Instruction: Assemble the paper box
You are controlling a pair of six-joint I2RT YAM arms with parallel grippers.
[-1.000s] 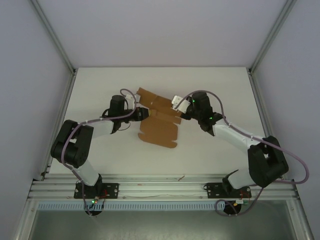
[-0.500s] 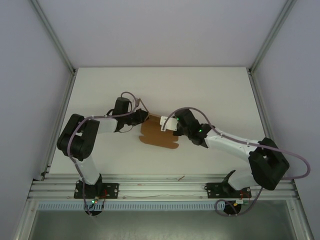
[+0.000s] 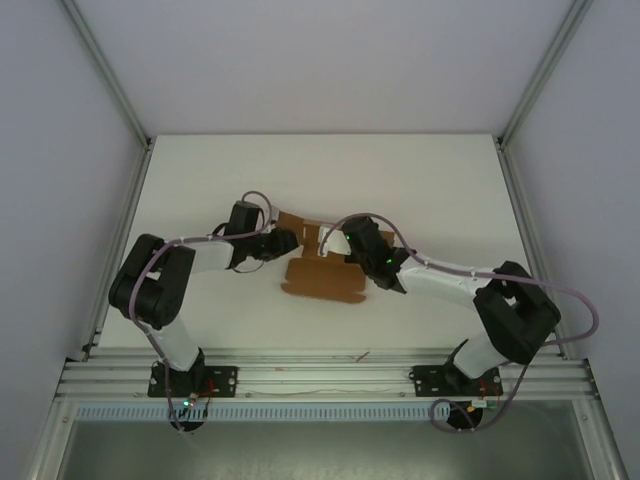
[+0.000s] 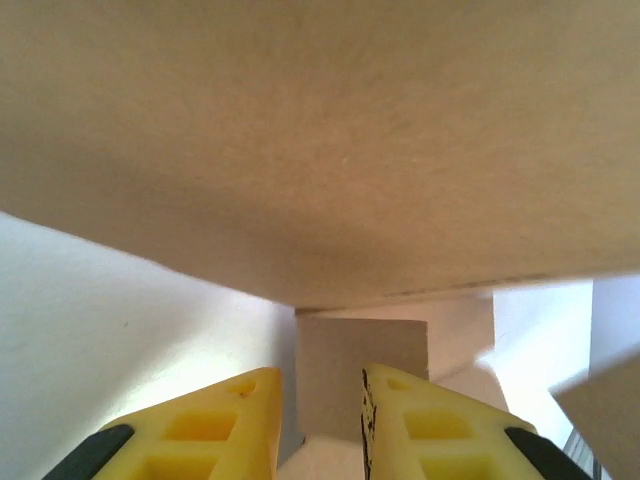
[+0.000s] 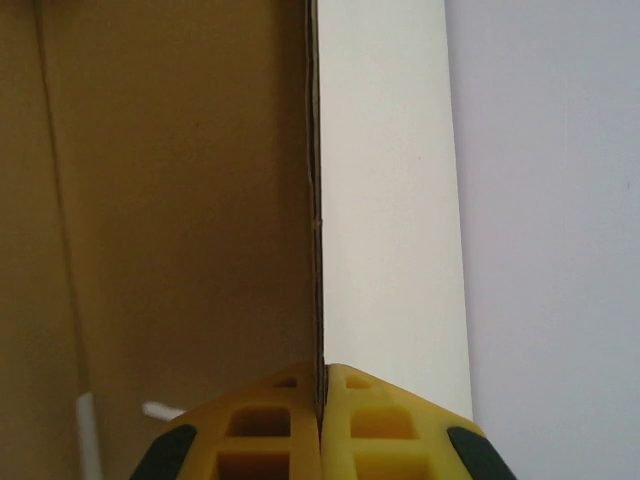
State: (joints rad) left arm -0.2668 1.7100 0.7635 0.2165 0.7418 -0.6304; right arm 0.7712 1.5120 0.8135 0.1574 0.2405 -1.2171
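Brown cardboard, plain and thin, makes up the paper box, which is laid near the middle of the white bench between the two arms, part flat and part raised at its far edge. The left claw is set at the left far corner of the sheet; in the left wrist view its yellow fingers are seen apart, a small cardboard flap is visible beyond the gap, and whether it is touched cannot be told. A broad cardboard panel overhangs that view and hides most of the bench. The right claw is placed at the raised far edge; in the right wrist view its jaws are pressed together on the sheet, seen edge-on, with the brown face to the left. Lilac cables are looped along both arms. An aluminium frame and pale walls enclose the bench.
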